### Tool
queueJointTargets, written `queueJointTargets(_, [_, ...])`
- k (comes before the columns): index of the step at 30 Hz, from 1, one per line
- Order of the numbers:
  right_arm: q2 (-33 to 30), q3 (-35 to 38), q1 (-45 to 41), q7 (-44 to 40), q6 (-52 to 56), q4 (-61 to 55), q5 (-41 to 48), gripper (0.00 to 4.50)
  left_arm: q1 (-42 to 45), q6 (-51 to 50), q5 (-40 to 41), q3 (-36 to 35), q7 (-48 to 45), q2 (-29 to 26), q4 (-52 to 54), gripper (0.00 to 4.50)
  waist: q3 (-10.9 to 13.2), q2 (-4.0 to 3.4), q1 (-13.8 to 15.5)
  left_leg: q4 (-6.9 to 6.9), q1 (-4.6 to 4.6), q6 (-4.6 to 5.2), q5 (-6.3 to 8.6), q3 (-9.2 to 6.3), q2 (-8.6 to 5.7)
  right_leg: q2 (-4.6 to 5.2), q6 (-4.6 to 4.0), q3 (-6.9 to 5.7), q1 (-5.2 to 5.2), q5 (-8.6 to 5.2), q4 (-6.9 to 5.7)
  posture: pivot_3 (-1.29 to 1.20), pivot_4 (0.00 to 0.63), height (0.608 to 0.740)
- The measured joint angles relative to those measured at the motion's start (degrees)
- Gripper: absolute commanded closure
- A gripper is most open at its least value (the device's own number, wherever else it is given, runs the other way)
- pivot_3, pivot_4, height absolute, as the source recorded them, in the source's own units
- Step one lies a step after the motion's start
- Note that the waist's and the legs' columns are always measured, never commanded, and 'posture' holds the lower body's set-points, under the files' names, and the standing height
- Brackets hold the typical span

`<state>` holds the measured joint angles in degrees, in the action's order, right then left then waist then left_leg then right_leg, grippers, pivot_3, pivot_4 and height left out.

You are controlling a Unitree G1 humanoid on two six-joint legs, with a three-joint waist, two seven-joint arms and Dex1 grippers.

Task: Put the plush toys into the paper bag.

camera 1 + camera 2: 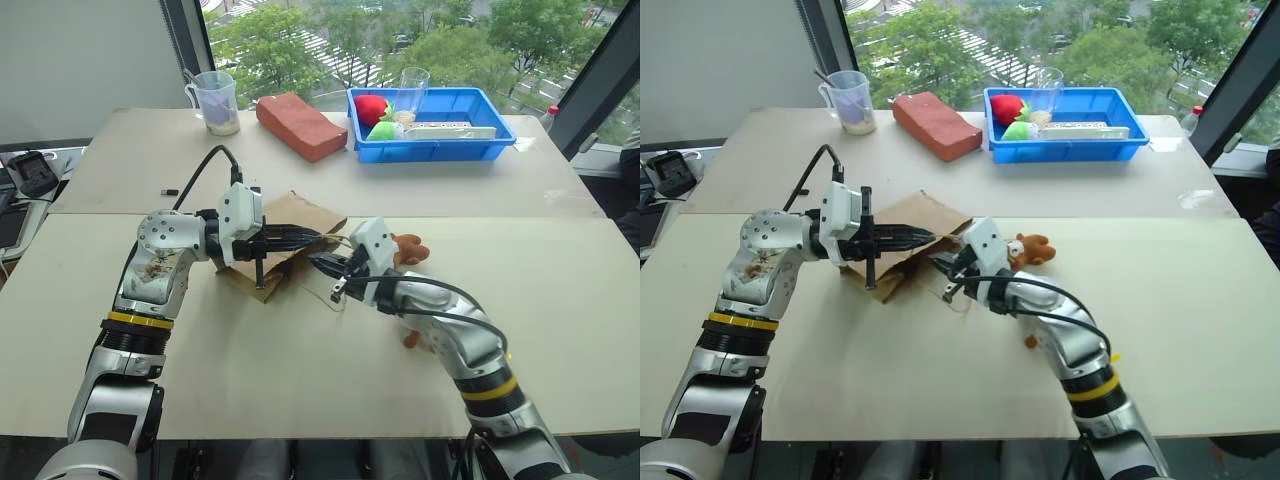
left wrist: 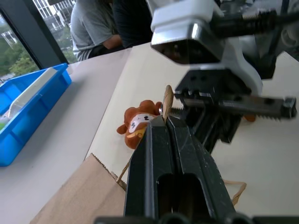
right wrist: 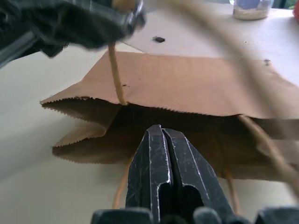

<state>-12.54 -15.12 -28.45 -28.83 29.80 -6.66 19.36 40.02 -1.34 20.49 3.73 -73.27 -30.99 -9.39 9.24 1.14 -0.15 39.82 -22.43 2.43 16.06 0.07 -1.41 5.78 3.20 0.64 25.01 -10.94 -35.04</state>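
Note:
The brown paper bag lies on the near table with its mouth toward my right arm, held part open. My left gripper is shut on one of its thin beige handles and lifts the upper lip. My right gripper is shut, its fingertips at the bag's dark opening, and nothing shows between them. The brown plush toy with the pale face lies on the table just behind my right wrist, outside the bag. A small orange-brown bit peeks from under my right forearm; I cannot tell what it is.
On the far table are a reddish brick-shaped block, a blue bin with red and green toys, a measuring cup and a glass. A black device sits at the far left. People sit beyond the table.

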Motion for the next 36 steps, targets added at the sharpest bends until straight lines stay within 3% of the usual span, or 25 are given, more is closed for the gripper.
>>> queueJointTargets(9, [9.62,-0.88,-4.89,1.52,-8.85,17.27,-6.77,4.45,0.54,0.20,0.05,-1.13,0.69,0.44,0.04,4.50,-0.01,-0.02,-1.24,-0.06,0.06,-0.14,0.05,-0.06,-0.06,0.00,0.00,0.01,0.14,0.00,-0.10,0.00,0.150,0.740])
queueJointTargets(13, [11.65,-1.46,-6.24,3.20,-11.13,26.76,-10.14,4.45,0.54,0.74,0.05,-1.77,1.55,0.56,0.59,4.50,-0.01,-0.02,-1.51,-0.04,0.07,-0.24,0.10,-0.06,-0.11,0.05,0.00,0.01,0.15,0.00,-0.12,0.00,0.150,0.740])
queueJointTargets(18, [12.78,-0.70,-8.09,4.03,-12.78,30.56,-11.99,4.45,0.55,1.23,0.00,-2.95,4.28,0.55,1.51,4.50,-0.03,-0.03,-2.07,-0.03,0.21,-0.30,0.10,-0.07,-0.11,0.05,0.00,0.00,0.10,0.01,-0.20,0.00,0.150,0.740])
queueJointTargets(28, [16.12,2.37,-9.26,10.35,-11.41,33.01,-14.20,4.45,7.79,1.35,-6.05,-9.99,27.16,0.67,-2.71,4.50,-0.09,-0.03,-2.22,-0.04,0.50,-0.35,0.07,-0.12,-0.18,0.11,0.00,0.06,0.01,0.01,-0.54,0.00,0.150,0.740])
queueJointTargets(36, [17.64,4.80,-11.36,13.33,-10.49,35.26,-14.18,4.45,9.30,-2.88,-7.49,-12.71,40.59,2.31,1.07,4.50,-0.10,-0.03,-2.20,-0.02,0.53,-0.36,0.07,-0.13,-0.28,0.29,0.00,0.04,0.08,0.01,-0.74,0.00,0.150,0.740])
